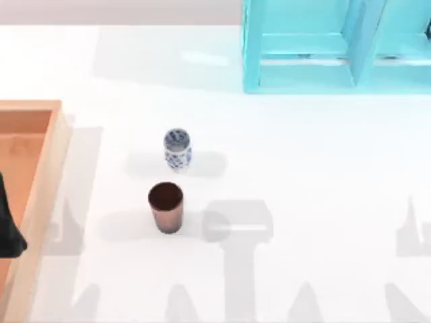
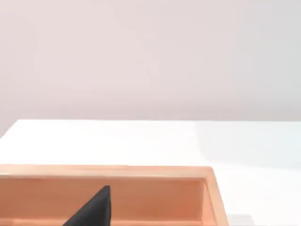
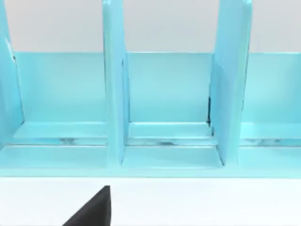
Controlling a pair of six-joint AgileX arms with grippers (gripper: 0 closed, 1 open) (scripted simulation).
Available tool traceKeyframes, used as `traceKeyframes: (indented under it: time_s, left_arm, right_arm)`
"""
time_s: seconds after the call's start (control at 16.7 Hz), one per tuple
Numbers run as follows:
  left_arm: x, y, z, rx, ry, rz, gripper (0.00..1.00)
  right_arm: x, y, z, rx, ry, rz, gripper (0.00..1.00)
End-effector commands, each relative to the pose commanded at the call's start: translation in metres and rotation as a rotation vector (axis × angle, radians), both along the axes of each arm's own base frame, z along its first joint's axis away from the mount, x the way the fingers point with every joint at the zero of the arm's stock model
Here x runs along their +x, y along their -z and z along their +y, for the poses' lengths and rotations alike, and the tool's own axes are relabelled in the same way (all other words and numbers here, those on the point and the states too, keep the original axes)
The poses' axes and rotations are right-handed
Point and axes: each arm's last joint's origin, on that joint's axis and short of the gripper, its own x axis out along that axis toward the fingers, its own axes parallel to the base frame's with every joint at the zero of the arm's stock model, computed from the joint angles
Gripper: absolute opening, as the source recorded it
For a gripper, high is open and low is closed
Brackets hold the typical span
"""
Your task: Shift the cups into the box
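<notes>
— Where are the cups?

— Both stand upright on the white table [image 1: 303,168], near its middle and well apart from the box. The white tumbler with the blue pattern [image 1: 177,148] sits just behind the dark reddish-brown tumbler with a dark inside [image 1: 166,207]; a small gap shows between them.

— And the box?

— The large shallow box of light orange-brown wood [image 1: 47,168] lies at the table's left edge. Nothing lies in the part of its floor that can be seen.

— What is the left gripper [image 1: 9,225] doing?

— It hangs over the box as a dark shape at the left edge. How far its fingers are spread I cannot tell. It touches neither cup.

— The right one?

— The right wrist view faces the turquoise shelf unit [image 1: 323,47] at the far right of the table, with one dark fingertip [image 3: 94,209] low in the frame.
</notes>
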Motion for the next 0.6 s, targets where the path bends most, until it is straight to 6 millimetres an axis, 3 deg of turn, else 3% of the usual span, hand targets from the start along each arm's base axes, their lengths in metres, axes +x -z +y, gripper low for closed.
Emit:
traceKeyframes:
  time_s: [0.3, 0.6]
  left_arm:
    - [0.000, -0.011, -0.002, -0.027, 0.020, 0.053, 1.00]
    - [0.014, -0.065, -0.014, -0.119, 0.092, 0.308, 1.00]
  right_arm:
    - [0.000, 0.000, 0.000, 0.000, 0.000, 0.000, 1.00]
    - [0.000, 0.000, 0.000, 0.000, 0.000, 0.000, 1.00]
